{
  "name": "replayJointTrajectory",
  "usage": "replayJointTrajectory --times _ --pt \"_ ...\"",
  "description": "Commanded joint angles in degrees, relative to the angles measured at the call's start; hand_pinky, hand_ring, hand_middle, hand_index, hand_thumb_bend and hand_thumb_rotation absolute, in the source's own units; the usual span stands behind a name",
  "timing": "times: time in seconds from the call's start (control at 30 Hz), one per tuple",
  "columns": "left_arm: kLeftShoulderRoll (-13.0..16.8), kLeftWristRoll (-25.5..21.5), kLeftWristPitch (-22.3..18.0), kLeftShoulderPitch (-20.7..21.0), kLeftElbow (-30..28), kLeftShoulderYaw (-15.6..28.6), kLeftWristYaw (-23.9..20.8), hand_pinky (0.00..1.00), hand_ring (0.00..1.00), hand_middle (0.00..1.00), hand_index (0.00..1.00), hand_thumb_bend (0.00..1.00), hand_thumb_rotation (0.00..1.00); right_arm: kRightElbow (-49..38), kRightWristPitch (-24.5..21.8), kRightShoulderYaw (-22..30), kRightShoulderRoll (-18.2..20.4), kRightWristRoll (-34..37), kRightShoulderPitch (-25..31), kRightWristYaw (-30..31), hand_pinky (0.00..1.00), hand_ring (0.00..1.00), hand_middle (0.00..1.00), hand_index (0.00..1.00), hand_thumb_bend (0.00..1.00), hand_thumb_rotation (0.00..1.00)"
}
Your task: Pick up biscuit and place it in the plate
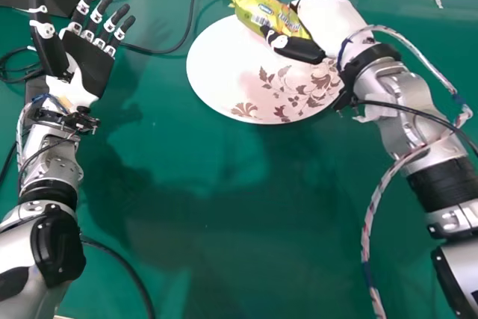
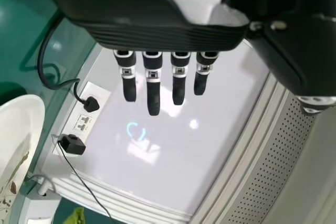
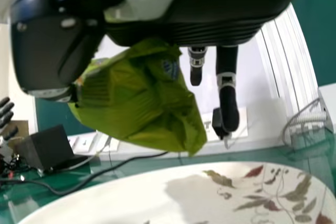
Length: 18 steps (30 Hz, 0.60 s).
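The biscuit packet (image 1: 254,4) is held above the 12 o'clock side of the plate (image 1: 221,65). The right hand (image 1: 328,23), at 2 o'clock, has its thumb and fingers closed around the packet, while the left hand (image 1: 91,67), at 9 o'clock, is wide open and holds nothing. The packet is probably light, with a soft, rather slippery wrapper; the biscuit inside (I suppose it is dry) may break easily. It is better to take it by the broad sides, gently. I count 1 packet, 1 plate and 2 robot hands.
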State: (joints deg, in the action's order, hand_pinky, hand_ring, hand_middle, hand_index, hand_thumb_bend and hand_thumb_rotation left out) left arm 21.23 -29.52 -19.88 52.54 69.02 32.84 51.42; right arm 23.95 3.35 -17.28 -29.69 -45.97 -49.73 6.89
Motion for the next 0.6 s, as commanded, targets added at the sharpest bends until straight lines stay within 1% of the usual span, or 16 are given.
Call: replayJointTrajectory --times 0.0,0.1,0.3,0.5,0.57 --pt "0.6 0.0 -0.2 0.0 0.5 0.2 0.5 0.94 0.87 0.95 1.0 0.94 0.24 1.0 1.1 -0.3 -0.3 0.7 -2.2 0.0 0.27 0.45 0.42 0.53 0.5 0.0" --pt "0.5 -0.3 0.0 0.1 0.5 0.4 1.1 0.93 0.87 0.95 1.0 0.94 0.23 2.5 1.9 -0.6 -0.2 0.9 -2.9 -0.1 0.28 0.45 0.43 0.53 0.5 0.0" --pt "0.4 -0.1 -0.6 0.1 0.4 0.2 0.6 0.92 0.86 0.94 1.0 0.94 0.21 5.4 3.3 -1.3 0.0 1.1 -4.4 -0.2 0.27 0.45 0.43 0.53 0.5 0.0" --pt "0.5 -0.2 -0.3 0.1 0.6 0.3 1.0 0.91 0.86 0.94 1.0 0.93 0.23 9.6 4.4 -2.6 0.2 0.6 -6.3 -0.6 0.28 0.45 0.42 0.53 0.5 0.0" --pt "0.5 -0.2 -0.3 0.1 0.5 0.3 0.8 0.91 0.86 0.94 1.0 0.92 0.26 11.2 4.7 -3.0 0.3 0.6 -6.9 -0.8 0.28 0.45 0.42 0.54 0.5 0.0"
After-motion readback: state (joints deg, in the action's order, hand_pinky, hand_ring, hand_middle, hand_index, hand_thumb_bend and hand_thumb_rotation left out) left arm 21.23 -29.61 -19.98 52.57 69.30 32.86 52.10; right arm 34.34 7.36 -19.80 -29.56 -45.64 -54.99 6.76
